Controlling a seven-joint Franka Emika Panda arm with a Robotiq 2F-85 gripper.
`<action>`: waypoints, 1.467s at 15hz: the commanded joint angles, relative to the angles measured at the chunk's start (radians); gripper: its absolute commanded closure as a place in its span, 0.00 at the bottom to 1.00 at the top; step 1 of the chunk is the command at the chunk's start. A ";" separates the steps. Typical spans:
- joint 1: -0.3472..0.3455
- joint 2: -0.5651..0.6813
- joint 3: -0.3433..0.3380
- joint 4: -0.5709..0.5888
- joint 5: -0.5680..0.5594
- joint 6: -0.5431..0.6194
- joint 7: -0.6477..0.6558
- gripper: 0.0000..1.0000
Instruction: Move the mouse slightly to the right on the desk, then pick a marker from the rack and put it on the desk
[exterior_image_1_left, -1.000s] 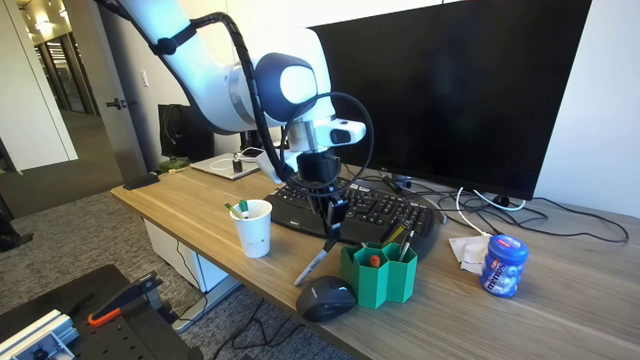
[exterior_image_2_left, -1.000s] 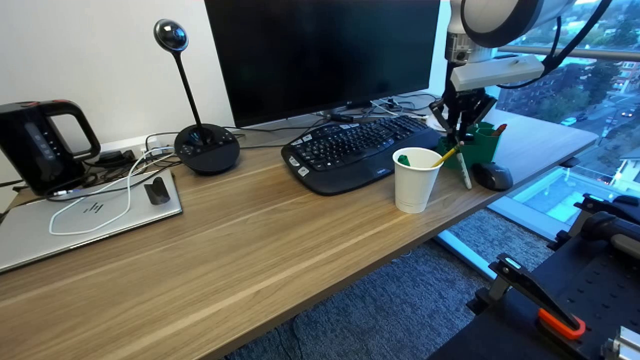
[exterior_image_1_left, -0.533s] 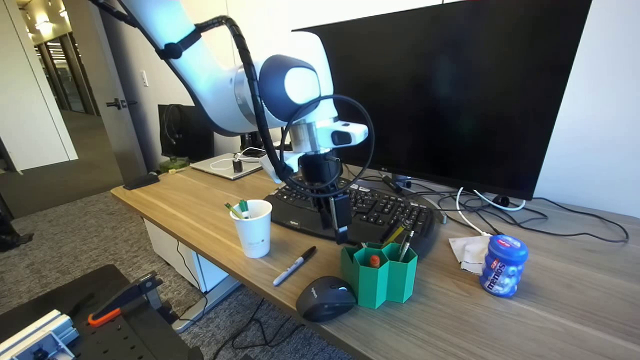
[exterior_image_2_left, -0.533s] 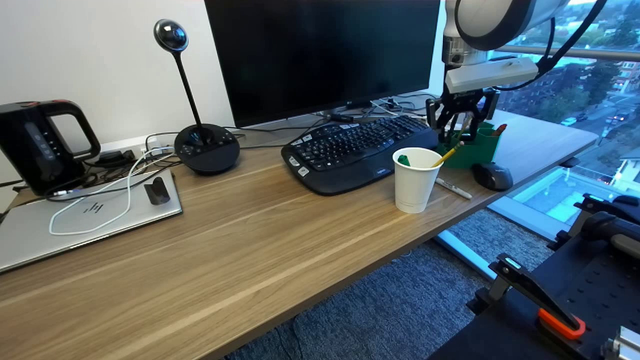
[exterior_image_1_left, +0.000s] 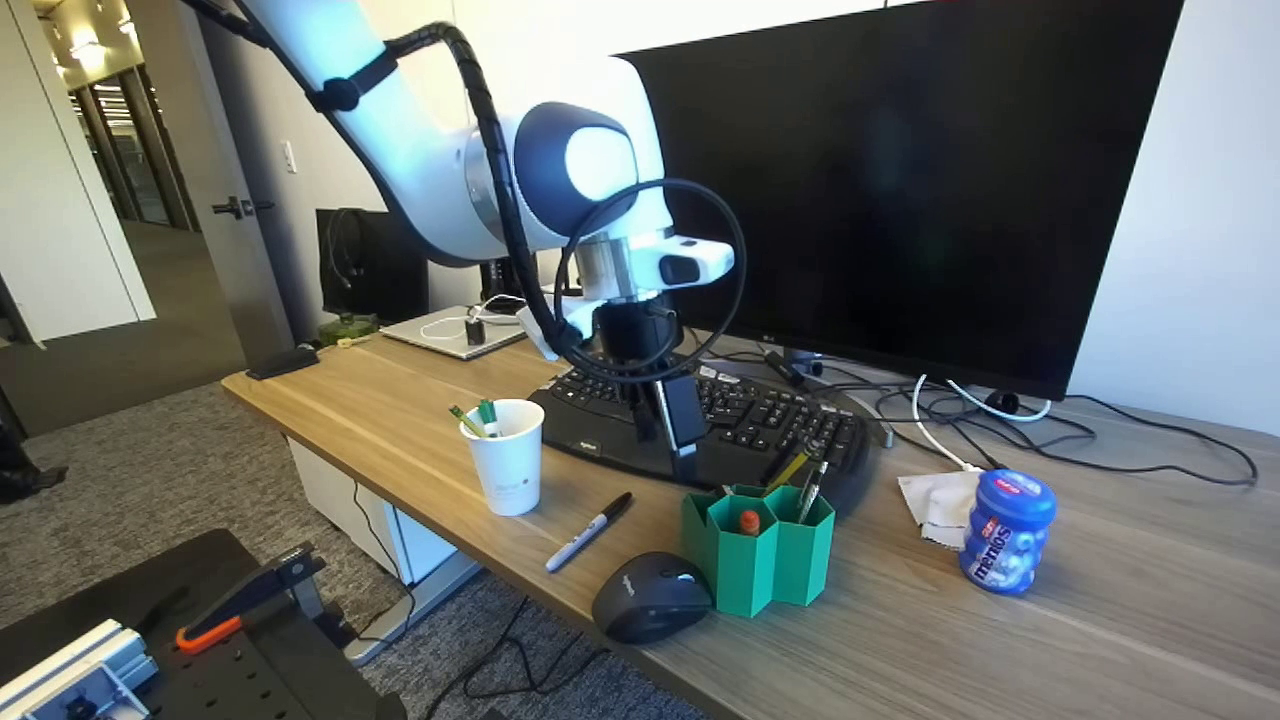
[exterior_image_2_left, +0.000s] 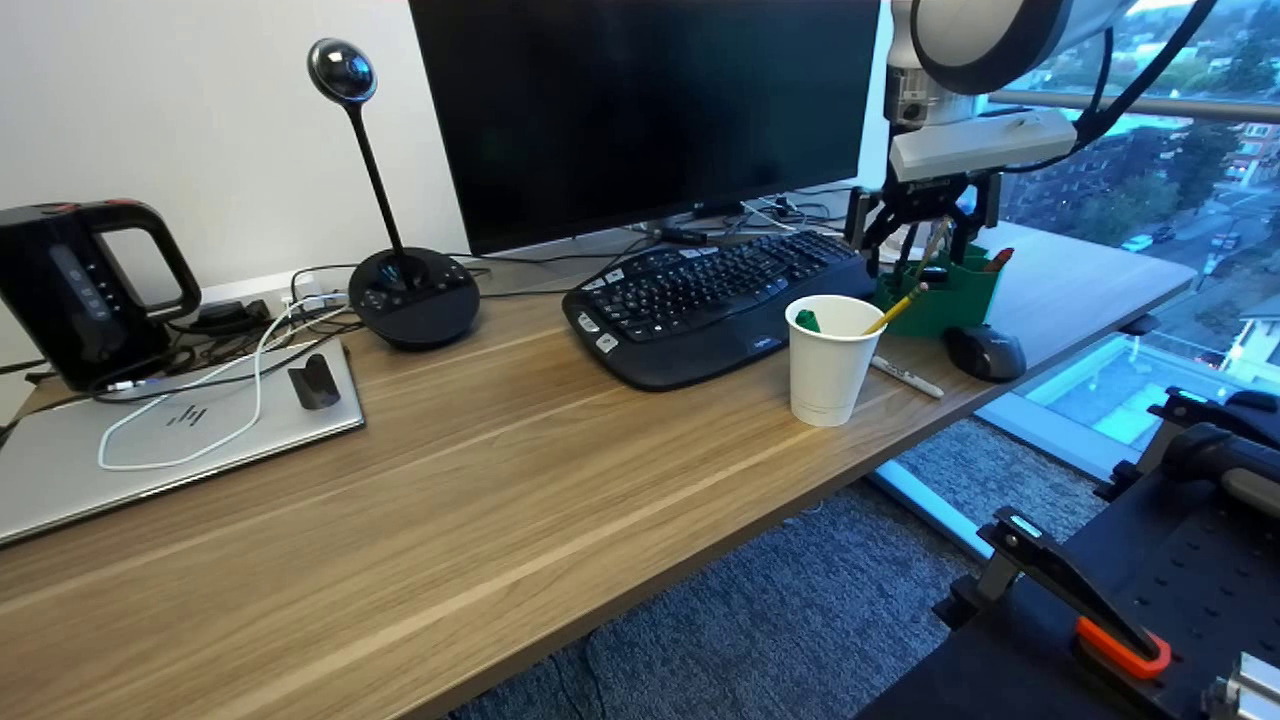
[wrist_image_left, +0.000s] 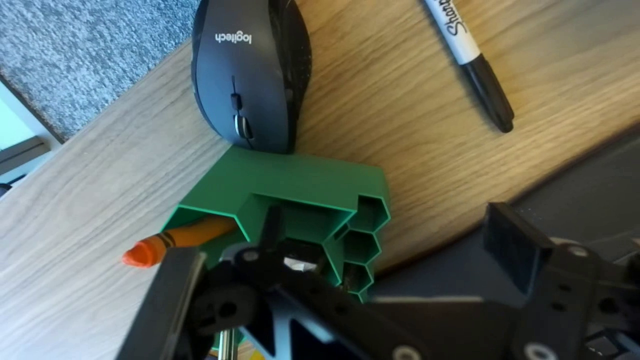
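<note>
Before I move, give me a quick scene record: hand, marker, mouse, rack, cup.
hand: open, near the rack, no grasp visible
marker: capped, lying on the desk between cup and mouse
mouse: on the desk beside the rack, contact unclear
rack: upright, orange crayon in one slot
cup: upright, yellow pencil leaning inside

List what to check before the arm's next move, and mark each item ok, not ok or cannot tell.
1. Marker flat on the desk: ok, it lies between cup and mouse.
2. Gripper open and empty: ok, jaws apart, nothing between them.
3. Rack upright: ok.
4. Gripper clear of the rack: cannot tell; it hangs close by, and the views do not settle the gap.
5. Mouse well back from the desk's edge: not ok, it sits close to it.
</note>
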 joint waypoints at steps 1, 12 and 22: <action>0.006 -0.104 0.002 -0.087 -0.008 -0.015 -0.020 0.00; -0.075 -0.523 0.094 -0.344 0.008 -0.266 -0.286 0.00; -0.127 -0.578 0.141 -0.378 0.005 -0.301 -0.349 0.00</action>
